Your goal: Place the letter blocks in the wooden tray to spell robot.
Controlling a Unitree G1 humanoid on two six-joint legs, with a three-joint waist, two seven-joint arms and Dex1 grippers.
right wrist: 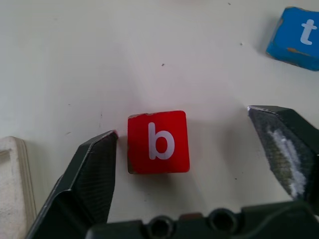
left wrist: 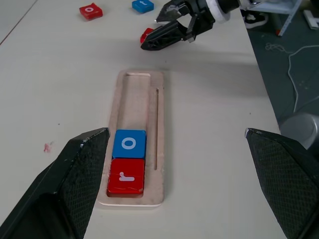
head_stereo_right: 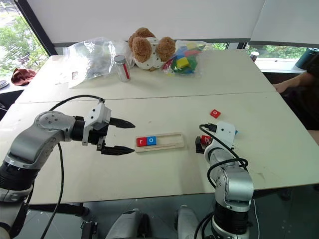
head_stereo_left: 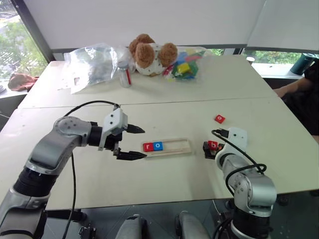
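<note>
Left gripper (head_stereo_left: 133,143) hangs above the table, fingers spread wide and pointing toward the robot's right; right gripper (right wrist: 192,149) angles downward, jaws parted.

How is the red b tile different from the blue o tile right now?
The small square red b tile lies loose on the white table, between the fingers of the open right end effector; the small square blue o tile sits in the long pale wooden tray, second slot. Colours and letters differ. Both lie flat, white letter up.
</note>
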